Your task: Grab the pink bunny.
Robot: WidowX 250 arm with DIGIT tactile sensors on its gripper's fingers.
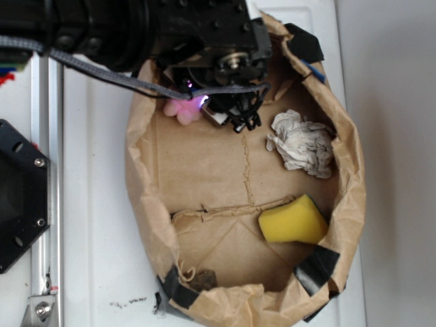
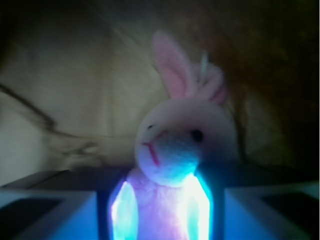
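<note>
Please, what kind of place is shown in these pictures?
Probably a robot lab bench: a white tabletop with a metal rail carries a taped brown paper bag tray. Inside lie practice props: pink bunny, paper ball and yellow sponge.

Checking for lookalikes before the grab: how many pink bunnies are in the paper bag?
1: the pink bunny sits at the paper bag's far-left corner, between the gripper's fingers. The arm may hide others.

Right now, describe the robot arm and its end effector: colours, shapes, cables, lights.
The arm is black, a thick cylindrical link ending in a blocky housing studded with small screws. A grey braided cable drapes beneath it. The end effector is black with thin fingers and a purple-blue glow at its base. In the wrist view its fingers appear pale, lit blue.
</note>
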